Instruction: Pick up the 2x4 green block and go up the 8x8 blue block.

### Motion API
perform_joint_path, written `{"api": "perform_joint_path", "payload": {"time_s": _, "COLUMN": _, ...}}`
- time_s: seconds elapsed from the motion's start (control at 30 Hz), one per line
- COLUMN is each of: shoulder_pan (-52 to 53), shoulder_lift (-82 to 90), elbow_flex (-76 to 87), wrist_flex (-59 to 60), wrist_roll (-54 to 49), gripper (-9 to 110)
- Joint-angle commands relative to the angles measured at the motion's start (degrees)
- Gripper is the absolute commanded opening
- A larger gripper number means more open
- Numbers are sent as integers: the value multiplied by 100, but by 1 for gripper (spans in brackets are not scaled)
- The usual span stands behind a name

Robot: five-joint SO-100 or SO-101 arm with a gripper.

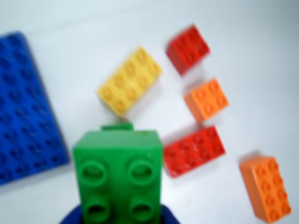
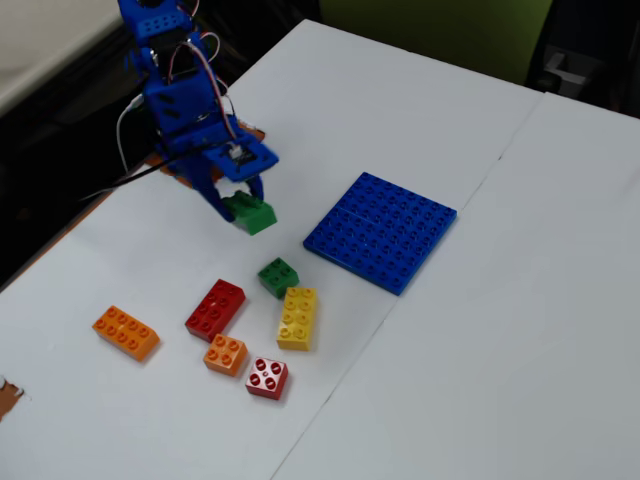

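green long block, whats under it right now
The 2x4 green block hangs in the gripper, bare white table below. In the wrist view it hides most of the small green brick.

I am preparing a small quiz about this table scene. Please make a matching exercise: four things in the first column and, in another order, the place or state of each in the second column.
Things:
1. 2x4 green block
2. 8x8 blue block
3. small green brick
4. long orange brick

Places or states, by the fixed view:
A. flat on the table, nothing on it
B. farthest left of the loose bricks
C. held in the gripper, above the table
D. on the table just above the yellow brick

Pairs: 1-C, 2-A, 3-D, 4-B
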Motion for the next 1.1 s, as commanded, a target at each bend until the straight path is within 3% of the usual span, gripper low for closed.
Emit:
{"api": "perform_joint_path", "payload": {"time_s": 0.0, "shoulder_pan": -703, "shoulder_lift": 352, "elbow_flex": -334, "wrist_flex": -299, "wrist_roll": 422, "gripper": 0}}
{"api": "perform_joint_path", "payload": {"time_s": 0.2, "shoulder_pan": -1784, "shoulder_lift": -510, "elbow_flex": -2109, "wrist_flex": 562, "wrist_roll": 1512, "gripper": 0}}
{"api": "perform_joint_path", "payload": {"time_s": 0.5, "shoulder_pan": -2549, "shoulder_lift": -3674, "elbow_flex": -7857, "wrist_flex": 3393, "wrist_roll": 1556, "gripper": 0}}
{"api": "perform_joint_path", "payload": {"time_s": 0.77, "shoulder_pan": -2830, "shoulder_lift": -4860, "elbow_flex": -8095, "wrist_flex": 2936, "wrist_roll": 1046, "gripper": 0}}
{"api": "perform_joint_path", "payload": {"time_s": 1.07, "shoulder_pan": -2812, "shoulder_lift": -5933, "elbow_flex": -8376, "wrist_flex": 3366, "wrist_roll": 993, "gripper": 0}}
